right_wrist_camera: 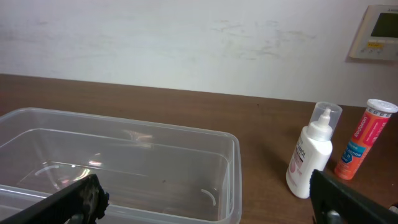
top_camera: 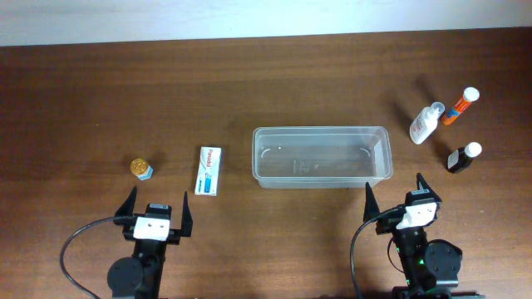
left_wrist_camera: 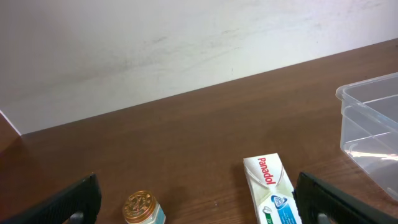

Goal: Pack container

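1. Only writing I can actually read is "Panadol" in red on the white cardboard box (top_camera: 209, 171), which has a blue-green band at its near end. It lies flat at 9 o'clock from the container (top_camera: 321, 156), apart from it
2. The orange tube (top_camera: 460, 106) and the white pump bottle (top_camera: 425, 124) both carry print, but it's too small to make out. Same goes for the beige wall panel (right_wrist_camera: 376, 32) in the right wrist view
3. The left gripper (top_camera: 160, 196) hovers at 7 o'clock from the container, pointing toward the far edge, with its black fingers spread wide and nothing between them
4. The right gripper (top_camera: 394, 183) is at 5 o'clock from the container, just beside its near rim, also spread wide with nothing in it
5. The container is clear, slightly cloudy plastic, rectangular with rounded corners and a rim. It stands mid-table on the dark wood-grain table (top_camera: 83, 100)
6. A little jar (top_camera: 141, 169) with a shiny gold lid stands at 9 o'clock from the box
7. Off at 2 o'clock from the container, the pump bottle and the tube stand side by side. A dark bottle (top_camera: 464, 157) with a white cap is at 3 o'clock, near them
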`<act>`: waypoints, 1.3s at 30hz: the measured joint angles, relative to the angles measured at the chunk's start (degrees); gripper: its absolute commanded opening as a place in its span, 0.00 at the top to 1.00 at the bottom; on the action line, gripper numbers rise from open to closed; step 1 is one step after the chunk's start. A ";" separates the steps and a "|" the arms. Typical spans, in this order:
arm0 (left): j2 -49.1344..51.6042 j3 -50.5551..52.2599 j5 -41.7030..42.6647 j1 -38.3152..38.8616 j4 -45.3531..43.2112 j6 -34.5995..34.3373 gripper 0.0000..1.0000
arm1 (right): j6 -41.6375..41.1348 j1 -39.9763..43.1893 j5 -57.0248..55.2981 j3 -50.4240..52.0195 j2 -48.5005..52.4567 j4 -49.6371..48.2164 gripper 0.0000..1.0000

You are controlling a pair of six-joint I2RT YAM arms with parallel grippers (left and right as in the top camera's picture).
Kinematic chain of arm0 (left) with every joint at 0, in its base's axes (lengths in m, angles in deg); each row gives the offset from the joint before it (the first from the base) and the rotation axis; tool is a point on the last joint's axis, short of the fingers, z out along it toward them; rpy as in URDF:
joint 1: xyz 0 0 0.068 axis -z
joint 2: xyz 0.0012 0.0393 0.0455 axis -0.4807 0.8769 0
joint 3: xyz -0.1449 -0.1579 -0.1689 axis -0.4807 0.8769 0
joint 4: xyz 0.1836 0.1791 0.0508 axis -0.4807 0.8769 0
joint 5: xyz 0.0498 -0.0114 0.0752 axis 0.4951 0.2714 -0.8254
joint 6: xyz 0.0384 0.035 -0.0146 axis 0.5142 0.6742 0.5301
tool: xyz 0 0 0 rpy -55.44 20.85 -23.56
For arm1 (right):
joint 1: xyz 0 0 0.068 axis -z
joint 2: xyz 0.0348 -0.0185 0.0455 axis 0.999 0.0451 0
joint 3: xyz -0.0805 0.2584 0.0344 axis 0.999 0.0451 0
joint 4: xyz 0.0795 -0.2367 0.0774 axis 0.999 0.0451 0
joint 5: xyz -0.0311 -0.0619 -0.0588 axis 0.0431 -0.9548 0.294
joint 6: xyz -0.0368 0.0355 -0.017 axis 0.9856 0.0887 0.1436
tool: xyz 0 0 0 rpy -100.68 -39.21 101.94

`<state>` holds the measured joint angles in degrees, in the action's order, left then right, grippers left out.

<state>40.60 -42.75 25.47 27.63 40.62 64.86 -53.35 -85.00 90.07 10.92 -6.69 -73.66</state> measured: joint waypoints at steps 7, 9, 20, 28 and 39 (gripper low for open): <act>0.00 0.00 0.00 0.00 0.00 0.00 0.01 | 0.04 0.00 -0.02 0.00 0.00 0.02 0.02; 0.00 0.00 0.00 0.00 0.00 0.00 0.01 | 0.04 0.00 -0.02 0.00 0.00 0.00 0.02; 0.00 0.00 0.00 0.00 0.00 0.00 0.01 | 0.02 0.00 0.46 0.00 0.00 0.00 0.02; 0.00 0.00 0.02 0.00 0.00 0.00 0.01 | -1.64 0.00 0.92 0.00 0.00 -0.17 0.02; 0.00 0.00 0.00 0.00 0.00 0.00 0.01 | -3.08 0.00 4.76 -5.33 0.13 -2.49 0.02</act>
<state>40.60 -42.75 25.47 27.63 40.62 64.86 -56.43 -85.00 94.83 5.58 -6.56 -76.15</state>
